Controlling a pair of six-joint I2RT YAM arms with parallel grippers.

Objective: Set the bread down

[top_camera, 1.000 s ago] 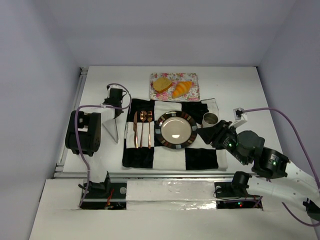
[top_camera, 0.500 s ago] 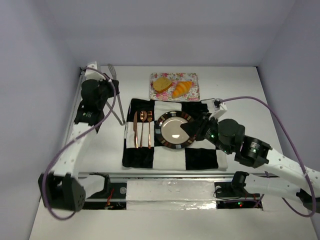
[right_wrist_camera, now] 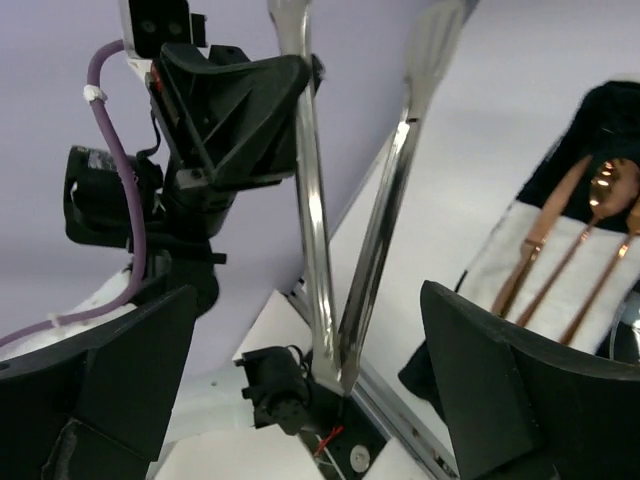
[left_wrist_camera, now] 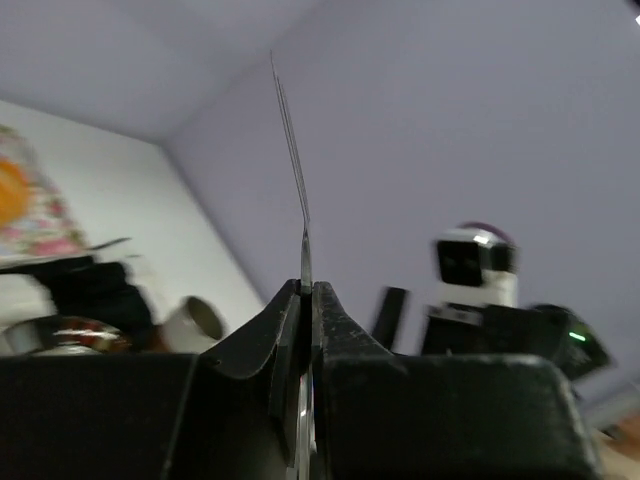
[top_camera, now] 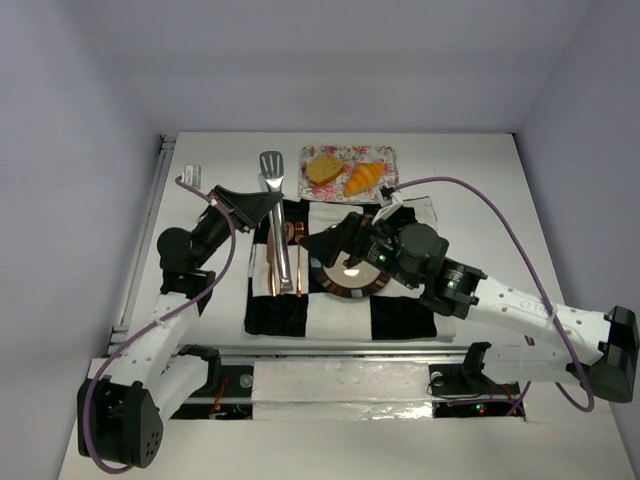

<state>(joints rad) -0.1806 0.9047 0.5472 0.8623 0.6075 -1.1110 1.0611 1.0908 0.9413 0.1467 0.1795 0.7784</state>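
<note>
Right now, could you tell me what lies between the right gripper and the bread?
In the top view, only the far part of the checkered cloth and the floral tray, at its near rim, separate the right gripper from the bread.

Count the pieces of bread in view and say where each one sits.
2. The round bread slice lies on the left half of the floral tray, and the croissant is beside it on the right half. Nothing covers the tray, so none seems hidden.
</note>
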